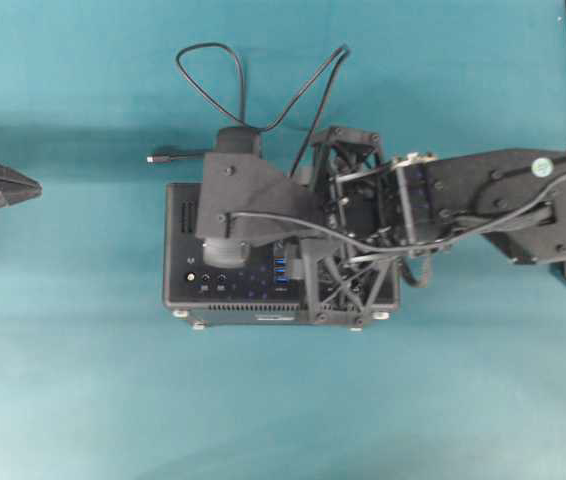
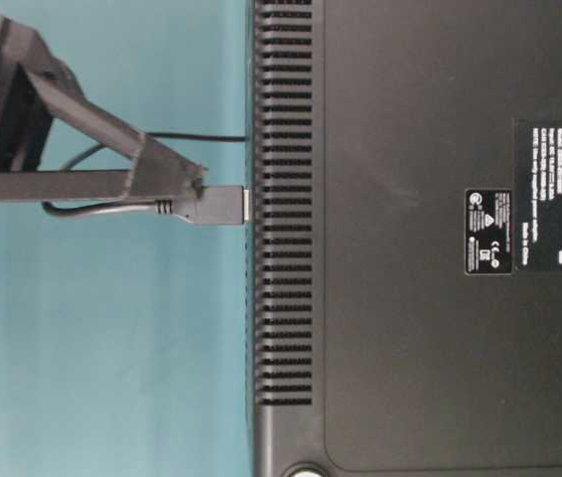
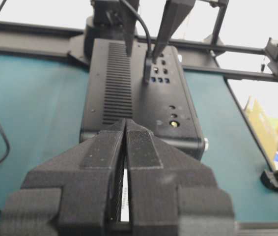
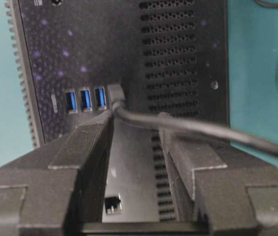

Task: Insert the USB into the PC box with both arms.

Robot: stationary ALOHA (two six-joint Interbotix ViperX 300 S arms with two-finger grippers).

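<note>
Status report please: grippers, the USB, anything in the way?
Right gripper open, jaws either side of the cable. Left gripper shut, empty, clear of the box. USB seated in the port beside three free blue ones. Nothing blocking.

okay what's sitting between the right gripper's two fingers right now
In the right wrist view, the right gripper stands open. Between its fingers run the USB, plugged into the PC box beside three blue ports, and its cable.

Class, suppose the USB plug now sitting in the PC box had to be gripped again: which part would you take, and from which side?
Probably the chunky plug body, not its thin cable. It stands out of the PC box beside three free blue ports, so come along the plug's axis, as the right gripper is placed, fingers on the two flat sides.
</note>
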